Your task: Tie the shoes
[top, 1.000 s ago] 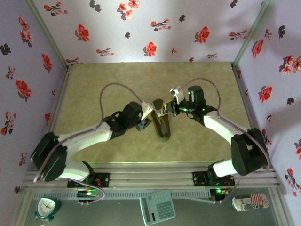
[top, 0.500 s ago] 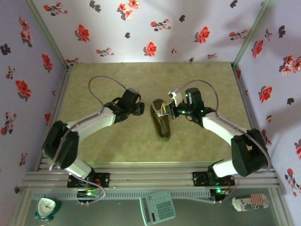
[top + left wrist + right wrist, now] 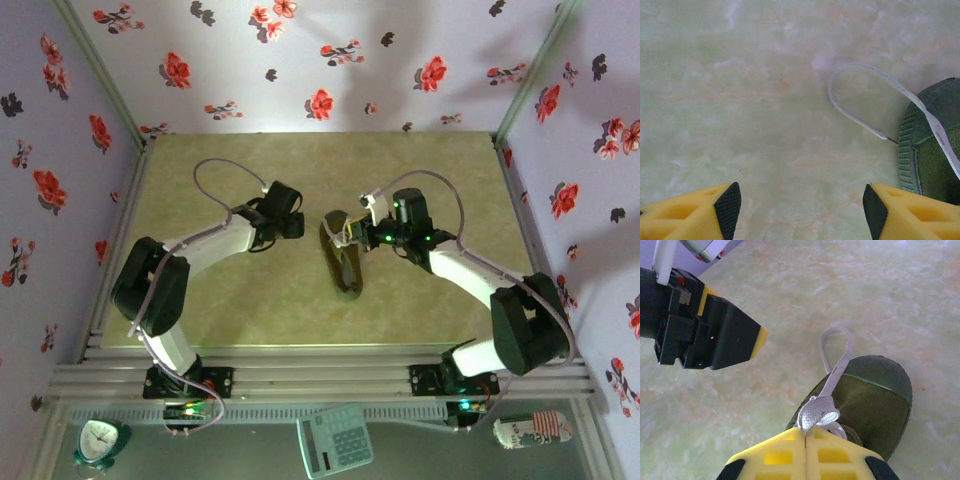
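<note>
Sneaker [image 3: 343,262] aside, nearest me I see clock [image 3: 100,441], calculator [image 3: 335,440], can [image 3: 533,430]; print too small to read. Mid-table [image 3: 200,170] the sneaker lies toe away from me. My right gripper [image 3: 805,436] is pinched tight on the white lace [image 3: 816,416] over the toe end. My left gripper [image 3: 800,205] hangs spread, empty, just left of the toe. Flowered walls [image 3: 320,60] behind.

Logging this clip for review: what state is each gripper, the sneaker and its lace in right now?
left gripper: open, empty, over the table beside the sneaker's toe.
right gripper: shut on the white lace.
sneaker: upright on its sole, no bow tied.
white lace: bunched at the right gripper's tips, one loop lying loose on the table.
</note>
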Tool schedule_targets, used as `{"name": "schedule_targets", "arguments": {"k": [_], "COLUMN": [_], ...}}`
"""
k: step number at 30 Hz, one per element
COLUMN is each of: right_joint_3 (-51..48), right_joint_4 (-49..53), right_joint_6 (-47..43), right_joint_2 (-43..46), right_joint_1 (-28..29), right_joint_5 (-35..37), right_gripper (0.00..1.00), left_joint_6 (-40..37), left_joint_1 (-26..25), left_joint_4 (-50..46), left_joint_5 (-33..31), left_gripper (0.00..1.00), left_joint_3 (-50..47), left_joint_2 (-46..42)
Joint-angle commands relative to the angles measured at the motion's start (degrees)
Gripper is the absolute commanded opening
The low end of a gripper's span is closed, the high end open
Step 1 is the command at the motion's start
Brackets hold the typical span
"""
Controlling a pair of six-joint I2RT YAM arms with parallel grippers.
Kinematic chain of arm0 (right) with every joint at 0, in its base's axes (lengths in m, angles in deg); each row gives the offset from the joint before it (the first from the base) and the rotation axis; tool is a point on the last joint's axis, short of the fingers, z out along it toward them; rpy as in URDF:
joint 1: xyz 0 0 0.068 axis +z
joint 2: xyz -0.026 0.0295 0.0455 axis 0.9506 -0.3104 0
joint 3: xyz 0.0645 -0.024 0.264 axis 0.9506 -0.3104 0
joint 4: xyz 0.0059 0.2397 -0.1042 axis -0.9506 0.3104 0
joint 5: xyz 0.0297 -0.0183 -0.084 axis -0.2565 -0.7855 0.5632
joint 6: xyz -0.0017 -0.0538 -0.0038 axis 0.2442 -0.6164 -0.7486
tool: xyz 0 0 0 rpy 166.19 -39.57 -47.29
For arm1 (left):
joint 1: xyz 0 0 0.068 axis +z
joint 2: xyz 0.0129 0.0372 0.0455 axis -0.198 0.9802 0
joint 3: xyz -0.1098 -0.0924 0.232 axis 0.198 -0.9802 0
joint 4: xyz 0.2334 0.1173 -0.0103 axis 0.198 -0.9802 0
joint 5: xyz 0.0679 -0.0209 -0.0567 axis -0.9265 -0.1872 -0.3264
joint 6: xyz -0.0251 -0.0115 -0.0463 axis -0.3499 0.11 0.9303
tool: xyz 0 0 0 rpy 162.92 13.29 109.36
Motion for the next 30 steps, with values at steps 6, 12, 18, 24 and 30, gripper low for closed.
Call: {"name": "schedule_targets", "arguments": {"k": [6,12,18,24,30], "right_joint_3": [0.66,-0.12,-2.27,-5.23,-18.02], "right_joint_4": [-0.21,-4.95,-9.63,-11.61,-43.11], "right_joint_6": [1.81,5.17,9.35,12.74,34.18], "right_joint_2": [1.17,1.26,2.13,2.66,-2.03], "right_joint_1": [0.72,0.89,2.07,2.73,-8.05], "right_joint_5": [2.87,5.43,12.94,20.02,11.11], "right_gripper": [0.00,0.00,0.00,0.00,0.00], "left_joint_6": [0.59,0.36,-0.61,-0.70,-0.96], "left_joint_1": [1.03,1.09,1.09,1.00,0.41], "left_joint_4": [-0.59,-1.12,-1.58,0.46,0.62], "left_joint_5": [-1.32,-0.80,0.16,1.06,2.27], "left_gripper": [0.69,0.70,0.70,0.70,0.70], "left_joint_3": [0.39,0.14,-0.59,-3.11,-3.31], "left_joint_2": [0.53,-0.09,-1.00,-2.92,-4.21]}}
